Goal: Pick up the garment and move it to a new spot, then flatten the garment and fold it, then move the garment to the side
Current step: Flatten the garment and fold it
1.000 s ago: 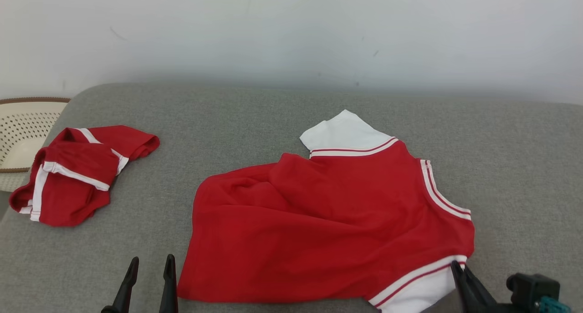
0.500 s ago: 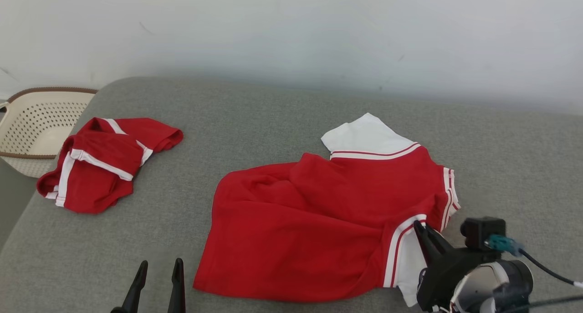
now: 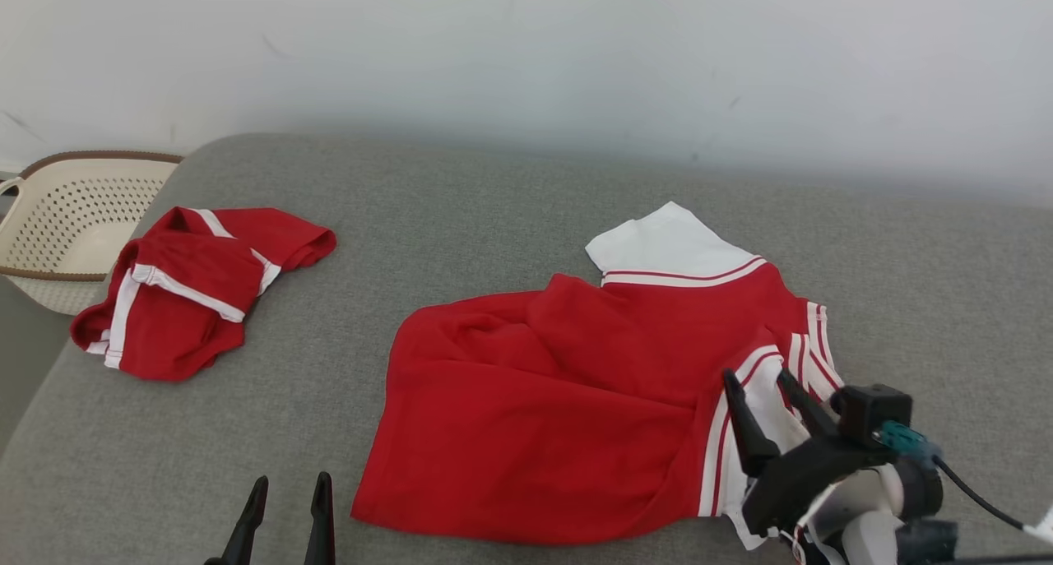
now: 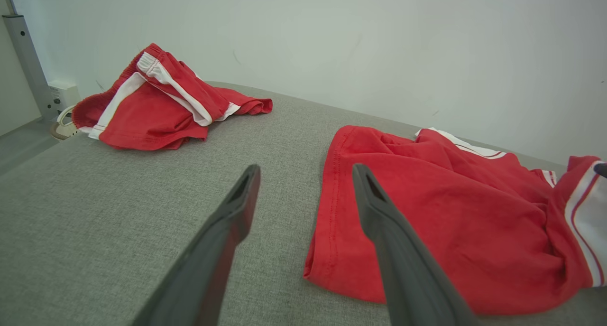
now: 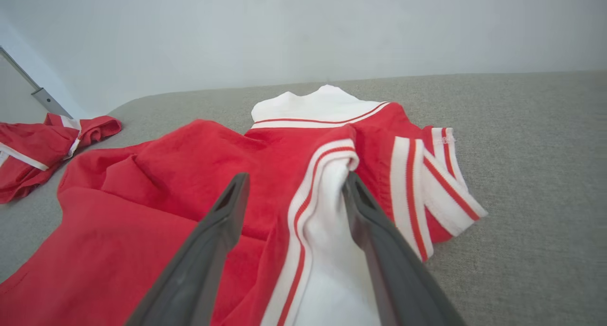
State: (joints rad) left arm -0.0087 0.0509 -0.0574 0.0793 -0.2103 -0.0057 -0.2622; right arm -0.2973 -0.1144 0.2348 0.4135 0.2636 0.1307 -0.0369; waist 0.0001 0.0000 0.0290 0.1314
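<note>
Two tools gaping, empty | right tool (image 3: 755, 376) straddles garment (image 3: 535, 417) sleeve | left tool (image 3: 292, 479) beside hem

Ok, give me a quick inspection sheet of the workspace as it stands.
Surface: grey cushion, textured fabric.
Job's things: red shirt spread out, rumpled; its white sleeve folded onto the body.
Clutter: red shorts bunched at left; basket off the cushion's left end.
Grippers: left gripper open above the cushion; right gripper open, sleeve between its fingers.
Cables: black cable off the right wrist, clear of the shirt.
Surroundings: white wall behind.
</note>
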